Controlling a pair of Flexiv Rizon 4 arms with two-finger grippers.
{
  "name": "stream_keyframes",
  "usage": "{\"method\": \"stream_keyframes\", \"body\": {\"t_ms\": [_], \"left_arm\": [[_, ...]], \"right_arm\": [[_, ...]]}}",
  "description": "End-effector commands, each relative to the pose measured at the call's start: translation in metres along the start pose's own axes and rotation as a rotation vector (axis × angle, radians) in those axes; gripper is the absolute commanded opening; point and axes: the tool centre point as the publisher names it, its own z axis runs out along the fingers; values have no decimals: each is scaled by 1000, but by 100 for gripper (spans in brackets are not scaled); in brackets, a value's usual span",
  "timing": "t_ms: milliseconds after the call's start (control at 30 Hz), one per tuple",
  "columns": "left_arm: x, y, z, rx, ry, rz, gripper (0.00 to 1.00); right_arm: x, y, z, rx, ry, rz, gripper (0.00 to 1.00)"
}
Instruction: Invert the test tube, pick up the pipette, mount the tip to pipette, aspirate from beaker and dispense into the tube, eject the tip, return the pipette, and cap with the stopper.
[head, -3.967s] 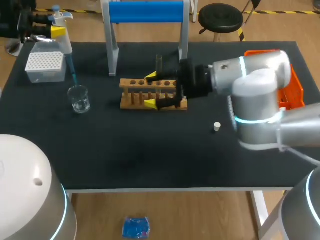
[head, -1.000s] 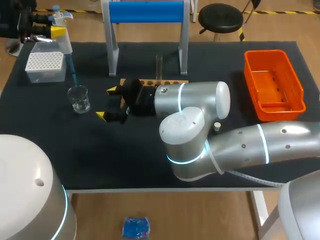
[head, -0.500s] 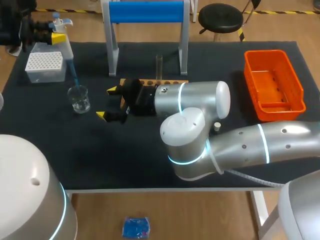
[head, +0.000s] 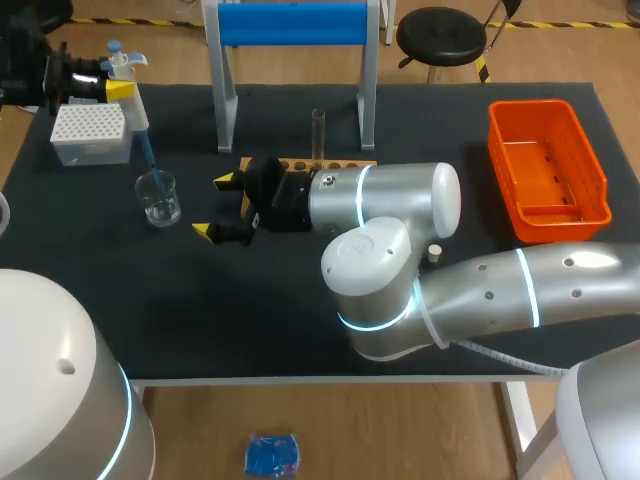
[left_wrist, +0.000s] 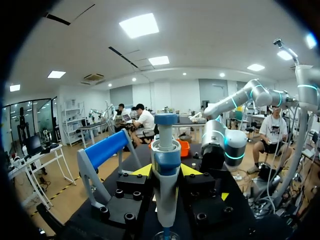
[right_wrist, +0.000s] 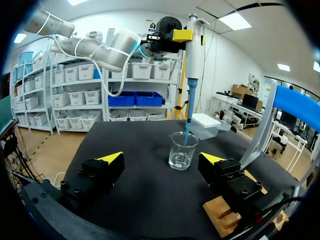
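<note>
My left gripper (head: 88, 82) is shut on the white pipette (head: 128, 92) at the table's far left. In the left wrist view the pipette (left_wrist: 165, 165) stands between the yellow tips of the left gripper (left_wrist: 166, 172). Its blue tip (right_wrist: 188, 127) slants down into the glass beaker (head: 158, 197), which the right wrist view shows as the beaker (right_wrist: 182, 151) just ahead of my right gripper (right_wrist: 162, 159). My right gripper (head: 214, 207) stands open and empty, right of the beaker. The test tube (head: 318, 130) is upright in the wooden rack (head: 335, 163). The small white stopper (head: 434, 253) lies on the mat.
A white tip box (head: 92, 132) sits behind the beaker. A blue-topped stand (head: 292, 25) rises at the back middle, and an orange bin (head: 548, 170) sits at the right. My right arm lies across the rack, hiding most of it.
Four seconds ago my right gripper was at the rack; it now stands left of it, near the beaker. In the last second the pipette came down, its tip going deeper into the beaker.
</note>
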Motion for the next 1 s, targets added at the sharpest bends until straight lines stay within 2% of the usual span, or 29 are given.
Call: {"method": "stream_keyframes", "body": {"t_ms": [33,467,1000], "left_arm": [[-4,7,-1,6,8,-1,0],[-5,23,2,-12,-8,-11,0],[-4,35,0,-11,-25,-12,0]], "right_arm": [[-1,1,-2,3,3,0,100],[-1,1,-2,3,3,0,100],[-1,1,-2,3,3,0,100]]}}
